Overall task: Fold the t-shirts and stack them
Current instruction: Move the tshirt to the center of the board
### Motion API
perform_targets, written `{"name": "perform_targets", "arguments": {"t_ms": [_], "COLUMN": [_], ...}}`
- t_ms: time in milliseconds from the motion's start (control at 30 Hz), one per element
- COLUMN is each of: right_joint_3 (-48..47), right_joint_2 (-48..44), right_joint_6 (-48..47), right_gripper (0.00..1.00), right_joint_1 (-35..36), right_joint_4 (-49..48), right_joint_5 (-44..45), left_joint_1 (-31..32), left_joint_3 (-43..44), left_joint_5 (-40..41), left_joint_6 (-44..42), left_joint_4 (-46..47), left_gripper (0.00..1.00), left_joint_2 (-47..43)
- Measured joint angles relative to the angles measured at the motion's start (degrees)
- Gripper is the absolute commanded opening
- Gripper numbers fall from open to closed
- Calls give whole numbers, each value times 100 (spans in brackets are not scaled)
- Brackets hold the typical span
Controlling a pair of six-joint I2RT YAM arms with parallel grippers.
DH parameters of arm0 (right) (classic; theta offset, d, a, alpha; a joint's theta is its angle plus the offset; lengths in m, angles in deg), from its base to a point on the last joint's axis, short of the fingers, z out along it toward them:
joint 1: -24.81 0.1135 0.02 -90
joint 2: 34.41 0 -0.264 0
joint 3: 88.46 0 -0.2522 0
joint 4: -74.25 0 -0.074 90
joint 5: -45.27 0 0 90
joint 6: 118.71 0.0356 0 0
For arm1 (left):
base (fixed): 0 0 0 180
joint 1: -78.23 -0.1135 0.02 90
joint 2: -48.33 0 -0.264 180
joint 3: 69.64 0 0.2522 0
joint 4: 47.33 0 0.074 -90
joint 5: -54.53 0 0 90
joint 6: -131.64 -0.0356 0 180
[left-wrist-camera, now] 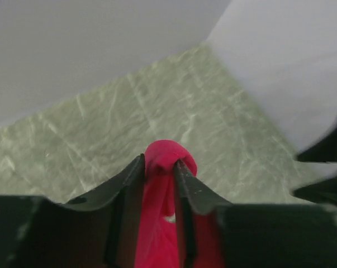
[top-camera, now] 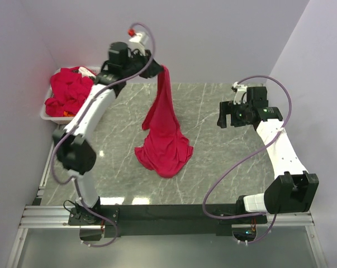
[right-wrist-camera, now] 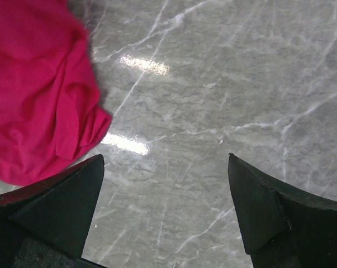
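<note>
One crimson t-shirt (top-camera: 164, 139) hangs in a long drape from my left gripper (top-camera: 160, 68), raised over the back of the table. Its lower end is bunched on the marble. In the left wrist view a fold of the t-shirt (left-wrist-camera: 169, 155) loops over the fingertips, and my left gripper (left-wrist-camera: 160, 166) holds the cloth between narrowly parted jaws. Further crimson t-shirts (top-camera: 70, 92) lie crumpled in the white bin (top-camera: 45, 113) at the back left. My right gripper (top-camera: 221, 118) hovers open to the right of the hanging t-shirt. Only marble shows between its fingers (right-wrist-camera: 165, 162), and the t-shirt (right-wrist-camera: 34, 100) lies to its left.
The grey marble table (top-camera: 224, 167) is bare to the right of and in front of the draped shirt. White walls close in the back and both sides. The arm bases and a black rail (top-camera: 168, 213) run along the near edge.
</note>
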Motion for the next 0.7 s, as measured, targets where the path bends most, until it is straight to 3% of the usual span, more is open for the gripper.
{"name": "perform_targets", "arguments": {"t_ms": [33, 67, 100, 167, 333, 500, 700], "right_joint_3": [0, 0, 0, 0, 103, 273, 13], "right_joint_2": [26, 70, 125, 260, 671, 1115, 2168], "right_joint_6": [-7, -15, -20, -37, -138, -188, -90], "right_gripper": [96, 95, 95, 94, 88, 84, 82], "right_joint_1": [-2, -2, -2, -2, 98, 717, 1366], "right_joint_4": [2, 9, 22, 61, 203, 243, 168], "right_joint_5": [-52, -109, -177, -310, -678, -782, -994], "left_joint_1": [44, 52, 46, -83, -909, -1683, -1335], "left_joint_3": [166, 275, 409, 612, 619, -1547, -3932], "left_joint_5": [153, 286, 452, 706, 468, -85, -573], "left_joint_6": [-94, -190, -286, -358, -535, -1377, -2140], "left_joint_4": [-177, -282, -435, -715, -1266, -1530, -1829], "left_gripper": [40, 55, 63, 71, 71, 70, 72], "left_joint_2": [330, 557, 807, 1211, 1394, -26, -1626]}}
